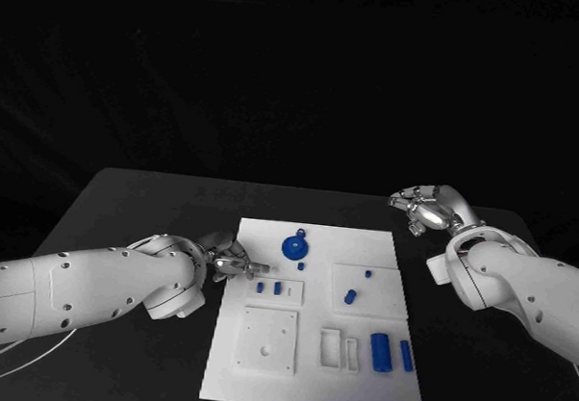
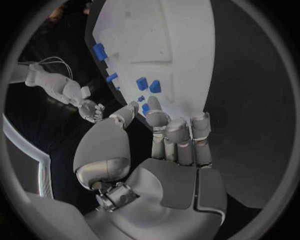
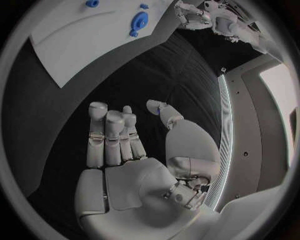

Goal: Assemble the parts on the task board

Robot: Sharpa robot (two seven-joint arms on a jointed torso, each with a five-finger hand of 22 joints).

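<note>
Left hand [image 1: 225,260] fingers spread at task board [image 1: 312,377] edge | right hand [image 1: 428,210] fingers spread, empty, off board

Left hand [image 1: 225,261] sits at the task board [image 1: 310,396] left edge, its fingers [image 2: 156,105] beside the small blue parts [image 1: 270,287], leaving them in view. Right hand [image 1: 428,210] hangs over bare surface [image 1: 150,205] off the board's far right corner, well apart from it (fingers apart, nothing in them). Board's near half is unobstructed from above; two blue cylinders [image 1: 390,352] lie at its right.
</note>
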